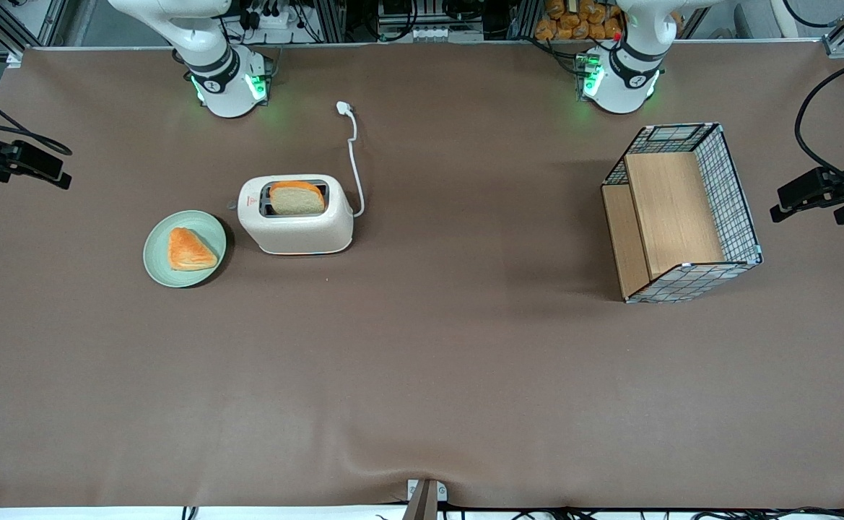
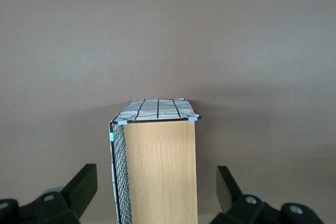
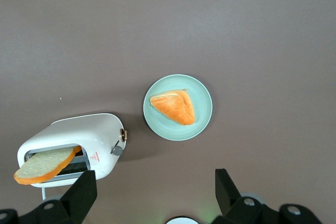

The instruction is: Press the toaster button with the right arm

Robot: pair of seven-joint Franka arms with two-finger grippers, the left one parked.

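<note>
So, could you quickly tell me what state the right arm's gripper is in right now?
Gripper: open, holding nothing, high above the table over the toaster and plate.

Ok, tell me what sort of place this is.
Likely a robotics lab bench staged as a kitchen: a brown-covered table framed by metal rails and cables, holding a toaster, a green plate and a wire basket. The open gripper hovers high above the toaster and plate.

One toaster [image 1: 297,223] stands on the table with one bread slice [image 1: 297,198] in its slot and one toaster button [image 3: 116,150] on its end face. One green plate [image 1: 185,248] carries one triangular pastry [image 1: 190,250]. There is one wire-and-wood basket [image 1: 681,211], and one gripper [image 3: 155,195], fingers spread, hangs above the toaster and plate.
</note>
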